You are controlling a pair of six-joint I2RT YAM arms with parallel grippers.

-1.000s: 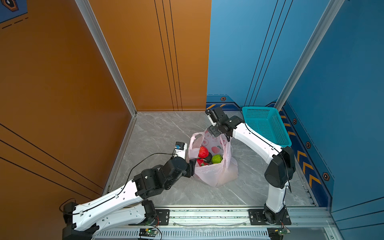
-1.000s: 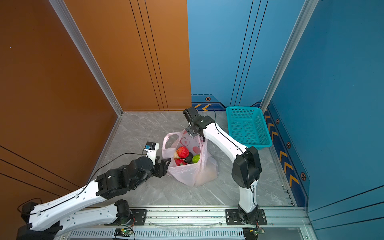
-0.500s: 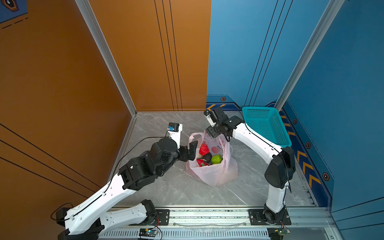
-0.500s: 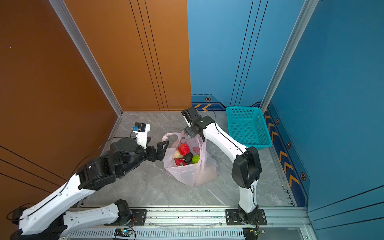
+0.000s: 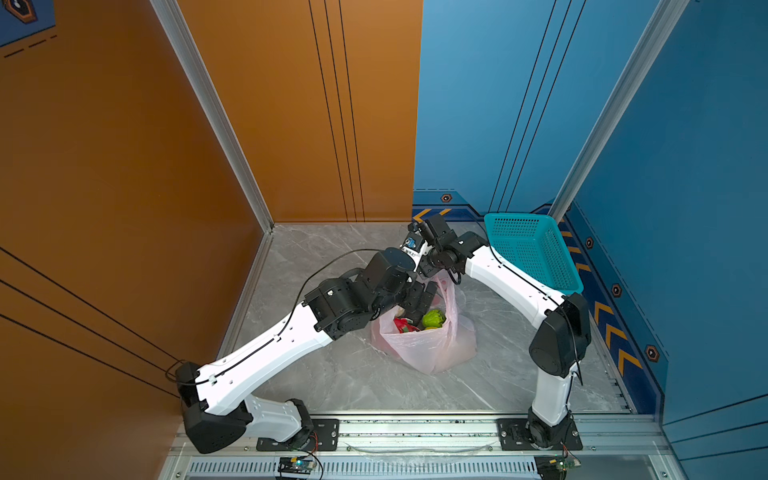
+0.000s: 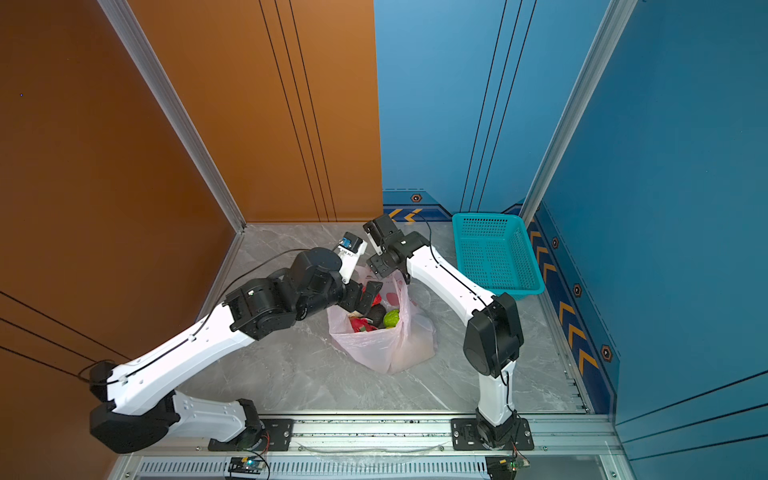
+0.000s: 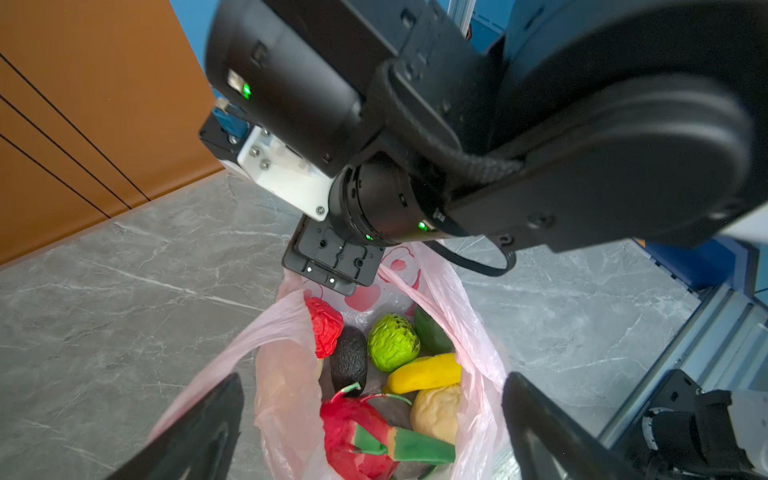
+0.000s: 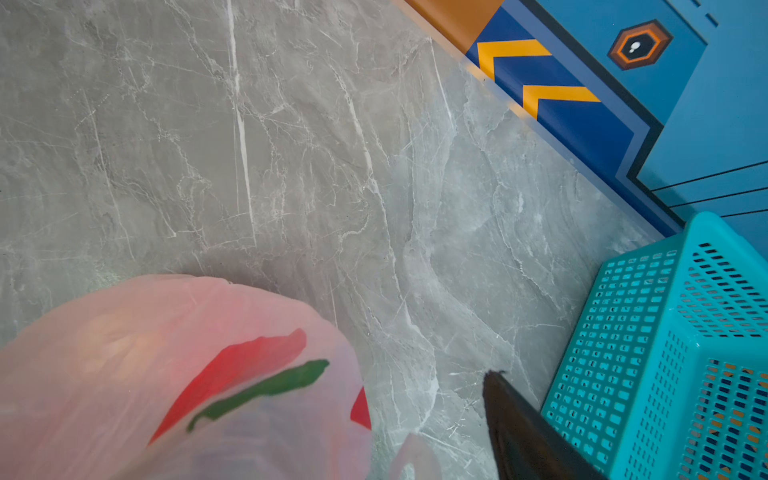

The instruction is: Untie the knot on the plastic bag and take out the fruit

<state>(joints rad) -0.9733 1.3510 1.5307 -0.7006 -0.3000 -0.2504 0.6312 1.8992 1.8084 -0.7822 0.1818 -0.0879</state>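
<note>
1. Plastic bag (image 5: 428, 353): one, thin, translucent pale pink, crinkled, on grey marbled floor (image 5: 332, 374), mouth gaping.
2. Fruit (image 5: 433, 318) inside, one each: bumpy green fruit (image 7: 392, 343), wrinkled dark avocado (image 7: 349, 365), smooth yellow banana (image 7: 424, 372), scaly dragon fruit (image 7: 353, 428), lumpy cream piece (image 7: 436, 411).
3. My left gripper (image 7: 372, 380): jaws spread above them, empty.
4. My right gripper (image 6: 379, 269): jaws apart at the bag's far rim.
</note>
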